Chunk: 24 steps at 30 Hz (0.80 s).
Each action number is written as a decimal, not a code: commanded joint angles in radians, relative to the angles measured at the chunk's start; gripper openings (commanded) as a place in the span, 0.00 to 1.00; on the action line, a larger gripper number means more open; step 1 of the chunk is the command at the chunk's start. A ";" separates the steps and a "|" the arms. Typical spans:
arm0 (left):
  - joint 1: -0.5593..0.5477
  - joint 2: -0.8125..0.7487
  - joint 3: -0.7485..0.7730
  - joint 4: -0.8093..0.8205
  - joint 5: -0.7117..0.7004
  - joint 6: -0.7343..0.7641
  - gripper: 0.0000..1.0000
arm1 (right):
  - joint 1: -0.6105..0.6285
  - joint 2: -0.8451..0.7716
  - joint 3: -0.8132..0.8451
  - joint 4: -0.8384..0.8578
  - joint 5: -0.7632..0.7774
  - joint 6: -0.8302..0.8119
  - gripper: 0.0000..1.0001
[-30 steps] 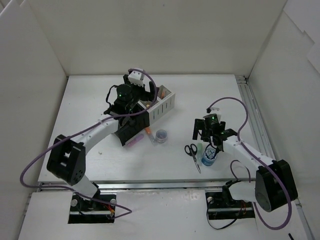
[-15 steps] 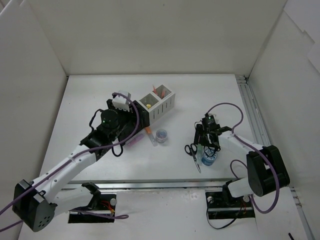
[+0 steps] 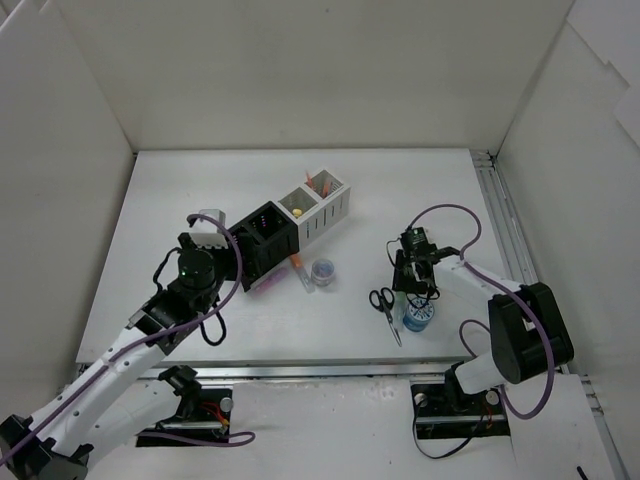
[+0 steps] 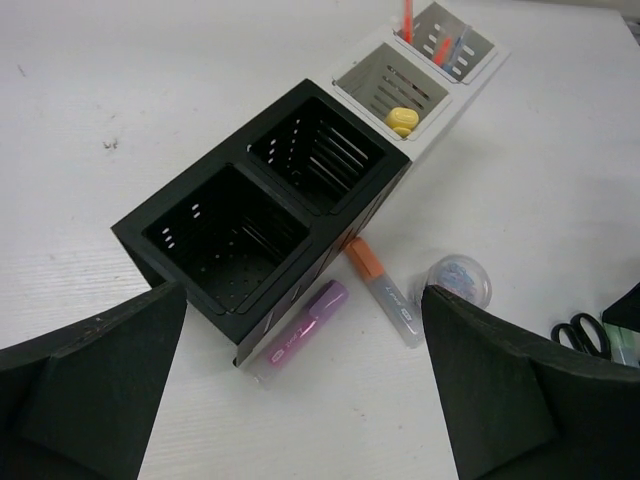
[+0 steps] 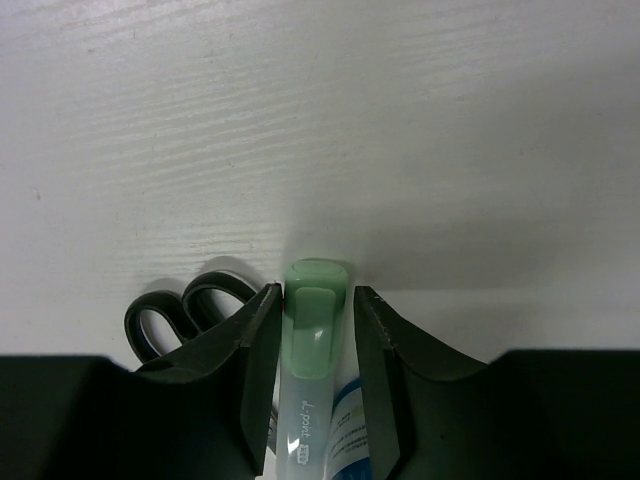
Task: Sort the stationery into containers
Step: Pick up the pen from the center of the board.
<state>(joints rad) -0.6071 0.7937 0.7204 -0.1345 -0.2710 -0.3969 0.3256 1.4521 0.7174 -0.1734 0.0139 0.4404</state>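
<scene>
- Right gripper (image 5: 315, 305) is down at the table (image 3: 200, 180) on the right of the scene, its fingers part open around the pale green-capped marker (image 5: 316, 300), one on each side of the cap
- That marker lies flat on the table, its cap pointing to the far side and its clear barrel running back under the wrist
- Black-handled scissors (image 3: 385, 305) lie on the table just left of the marker, their finger loops beside the left finger of this gripper
- A blue round tub (image 3: 418, 315) sits just right of the marker, on its near side, partly under the right finger in the wrist view
- Left gripper (image 4: 305, 292) hangs above the table on the left with its fingers spread wide and nothing between them, facing the organiser (image 4: 250, 215) from the near-left end
- The organiser is a joined row running from near left to far right: two black compartments nearest this gripper, then two white ones
- A small yellow item (image 4: 402, 120) lies in the nearer white compartment, and orange pens (image 4: 440, 48) stand tilted in the farthest one
- A pink marker (image 4: 305, 325) lies on the table along the near-right foot of the black compartments, with an orange-capped marker (image 4: 380, 290) just right of it
- A small round tub (image 4: 458, 282) stands on the table near the tip of the orange-capped marker, well apart from the scissors
</scene>
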 commanded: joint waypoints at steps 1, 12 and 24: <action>-0.005 -0.053 -0.001 -0.022 -0.072 -0.039 1.00 | -0.010 0.016 0.057 -0.060 -0.008 -0.028 0.32; -0.005 -0.137 -0.001 -0.096 -0.168 -0.030 0.99 | -0.002 0.040 0.089 -0.144 -0.043 -0.020 0.21; -0.005 -0.132 0.014 -0.111 -0.123 0.007 0.99 | 0.055 -0.050 0.189 0.109 -0.085 -0.132 0.00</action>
<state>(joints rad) -0.6071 0.6563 0.6930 -0.2680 -0.4129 -0.4053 0.3485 1.4837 0.8154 -0.2161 -0.0521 0.3710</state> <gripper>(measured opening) 0.996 0.255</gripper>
